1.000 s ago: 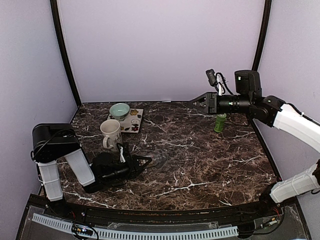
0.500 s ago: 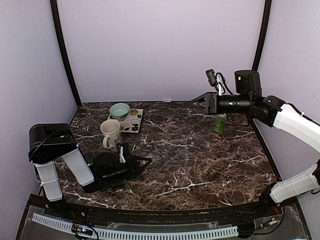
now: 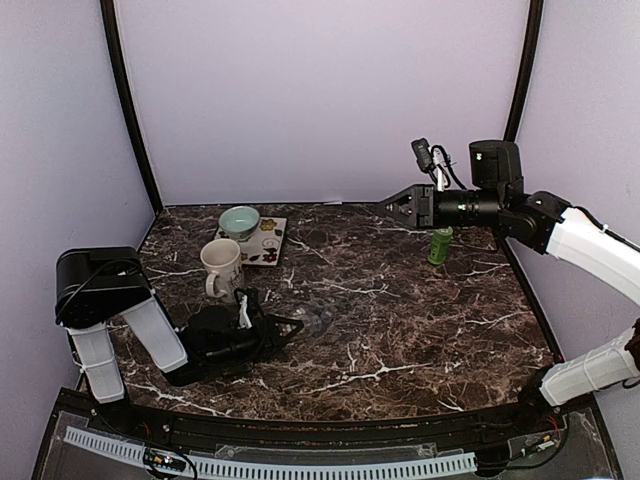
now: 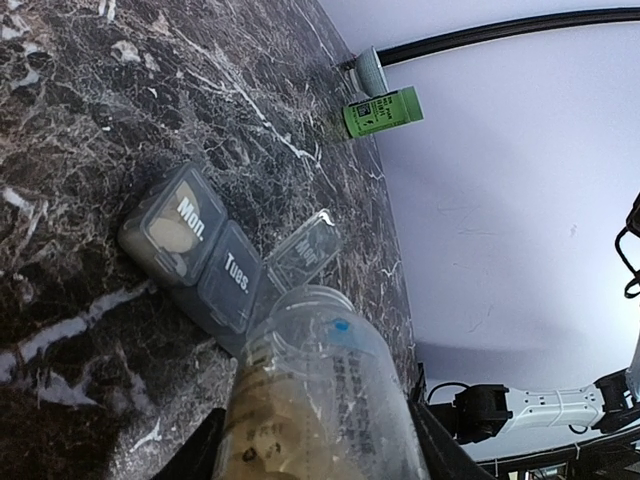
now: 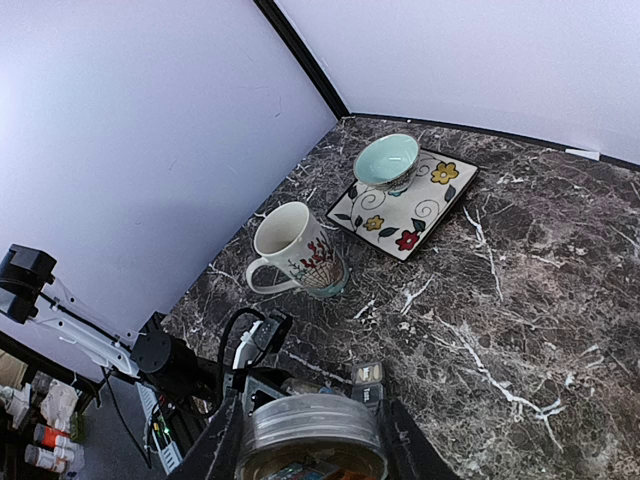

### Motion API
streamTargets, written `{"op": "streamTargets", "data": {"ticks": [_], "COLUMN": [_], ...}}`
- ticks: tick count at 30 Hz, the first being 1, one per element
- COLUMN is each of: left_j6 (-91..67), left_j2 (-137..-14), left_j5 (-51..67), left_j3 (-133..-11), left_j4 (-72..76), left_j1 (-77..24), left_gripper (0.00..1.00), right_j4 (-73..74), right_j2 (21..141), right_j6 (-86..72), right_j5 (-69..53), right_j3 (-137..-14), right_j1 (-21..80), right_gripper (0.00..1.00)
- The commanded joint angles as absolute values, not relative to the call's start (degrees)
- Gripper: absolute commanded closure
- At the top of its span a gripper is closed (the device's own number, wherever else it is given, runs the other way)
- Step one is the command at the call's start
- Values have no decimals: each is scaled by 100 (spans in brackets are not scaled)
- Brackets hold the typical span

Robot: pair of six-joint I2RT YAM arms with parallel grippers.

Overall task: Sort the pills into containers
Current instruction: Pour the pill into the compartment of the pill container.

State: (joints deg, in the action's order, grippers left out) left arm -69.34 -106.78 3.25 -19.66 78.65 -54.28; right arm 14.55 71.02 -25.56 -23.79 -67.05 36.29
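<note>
We are pouring. Our left pincer (image 3: 290, 330) clamps the jar (image 4: 320, 400) of pills (image 4: 262, 432), tipped beside the pill box (image 4: 215, 262) on the bench (image 3: 420, 320). Our right pincer (image 5: 310, 448) holds the lid (image 5: 310, 422). Next we must aim by its open flap (image 4: 303, 250).

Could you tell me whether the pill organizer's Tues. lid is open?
No, the Tues. lid lies shut; only the next compartment's lid stands open.

R gripper (image 5: 310, 447) jaws clamp a round clear lid (image 5: 310, 420); mug (image 5: 295, 250) just ahead, bowl (image 5: 386, 160) on flowery plate (image 5: 425, 210) farther ahead-right.
</note>
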Motion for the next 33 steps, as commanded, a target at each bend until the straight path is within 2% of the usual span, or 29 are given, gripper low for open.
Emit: {"op": "streamTargets", "data": {"ticks": [1, 18, 33], "left_j6": [-6779, -6708, -6407], "left_j2": [-10408, -10324, -9900], "left_j5": [253, 240, 185], "left_j3": [-2051, -2168, -2334], "left_j4": [7725, 7455, 6552], "left_j1": [-5458, -5458, -5458], "left_gripper": [100, 100, 100], "right_j4": [1283, 1327, 1266], "right_j2": [6972, 6980, 6988], "right_j6": [-2511, -2506, -2534], "right_j5": [-2434, -2425, -2442], "right_j3": [-6644, -6644, -6642], "right_j1": [3587, 3582, 3586], "right_gripper": [64, 64, 64]}}
